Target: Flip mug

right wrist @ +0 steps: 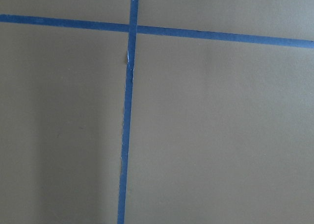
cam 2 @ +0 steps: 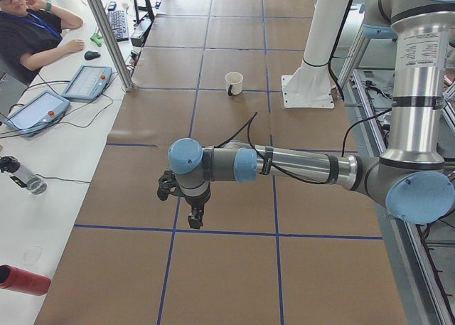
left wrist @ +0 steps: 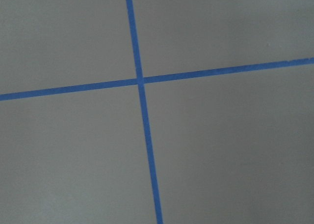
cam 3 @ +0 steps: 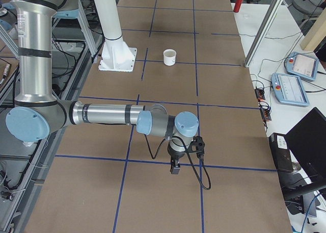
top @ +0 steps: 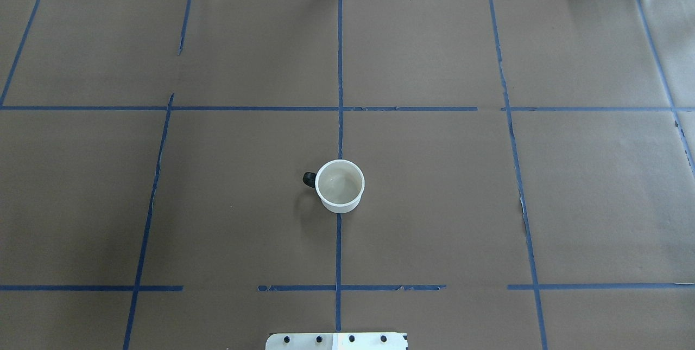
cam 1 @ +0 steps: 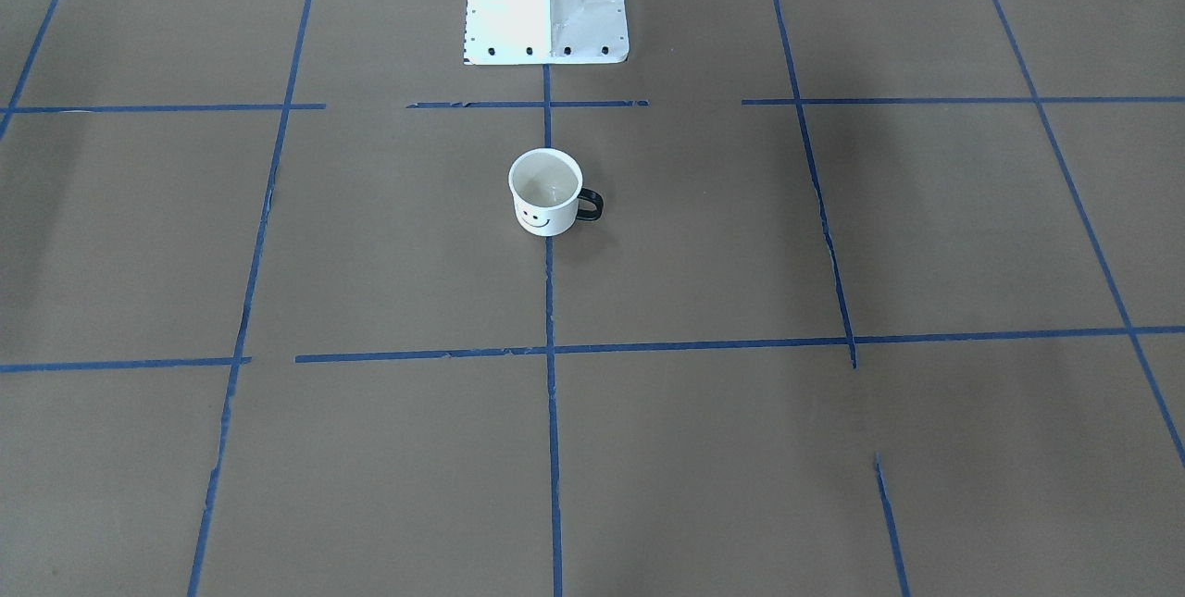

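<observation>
The small white mug (cam 1: 546, 192) stands upright on the brown paper, mouth up and empty, its smiley face toward the front-facing camera and its black handle (cam 1: 590, 205) to that view's right. It also shows in the overhead view (top: 340, 185), the exterior left view (cam 2: 234, 82) and the exterior right view (cam 3: 169, 56). My left gripper (cam 2: 193, 216) shows only in the exterior left view, far from the mug near the table's end; I cannot tell if it is open or shut. My right gripper (cam 3: 175, 167) shows only in the exterior right view, likewise far off, state unclear.
The robot's white base plate (cam 1: 546, 9) stands just behind the mug. Blue tape lines (top: 339, 122) grid the brown table. An operator (cam 2: 28, 30) sits with tablets (cam 2: 87, 81) at a side desk. A red bottle (cam 2: 25, 279) stands beside the table.
</observation>
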### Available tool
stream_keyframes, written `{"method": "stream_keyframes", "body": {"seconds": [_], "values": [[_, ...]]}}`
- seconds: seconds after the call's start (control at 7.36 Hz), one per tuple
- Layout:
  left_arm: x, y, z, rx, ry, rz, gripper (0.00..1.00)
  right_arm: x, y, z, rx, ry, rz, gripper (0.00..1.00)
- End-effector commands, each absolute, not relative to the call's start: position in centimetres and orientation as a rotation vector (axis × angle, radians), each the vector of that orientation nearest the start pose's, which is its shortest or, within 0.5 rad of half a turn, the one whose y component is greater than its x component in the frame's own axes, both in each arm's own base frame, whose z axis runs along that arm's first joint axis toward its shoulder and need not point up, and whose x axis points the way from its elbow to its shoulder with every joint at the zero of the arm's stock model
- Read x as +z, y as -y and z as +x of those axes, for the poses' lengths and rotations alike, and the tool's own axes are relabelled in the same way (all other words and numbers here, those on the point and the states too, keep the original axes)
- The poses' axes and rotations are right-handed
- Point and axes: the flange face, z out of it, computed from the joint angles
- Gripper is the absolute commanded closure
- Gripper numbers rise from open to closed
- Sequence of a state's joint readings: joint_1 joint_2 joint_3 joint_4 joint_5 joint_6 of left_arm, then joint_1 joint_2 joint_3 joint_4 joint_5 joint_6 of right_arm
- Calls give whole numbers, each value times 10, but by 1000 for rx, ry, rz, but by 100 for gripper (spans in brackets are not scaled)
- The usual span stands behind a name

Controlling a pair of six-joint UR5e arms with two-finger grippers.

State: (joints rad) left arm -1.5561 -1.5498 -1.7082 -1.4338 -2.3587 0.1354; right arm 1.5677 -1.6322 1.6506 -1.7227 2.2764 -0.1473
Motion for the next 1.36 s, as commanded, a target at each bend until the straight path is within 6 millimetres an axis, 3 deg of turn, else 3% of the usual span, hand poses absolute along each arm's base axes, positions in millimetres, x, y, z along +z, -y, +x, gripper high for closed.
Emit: {"method": "stream_keyframes", "body": {"seconds": [0.0,0.82,1.22], "values": [[618,482,-56,130,-789,20,0,668,455,67,-97,712,-77,0],[640,474,-60,110,-748,-19,0,668,455,67,-97,712,-77,0],[641,473,-61,109,-748,-21,0,668,455,67,-97,712,-77,0]]}}
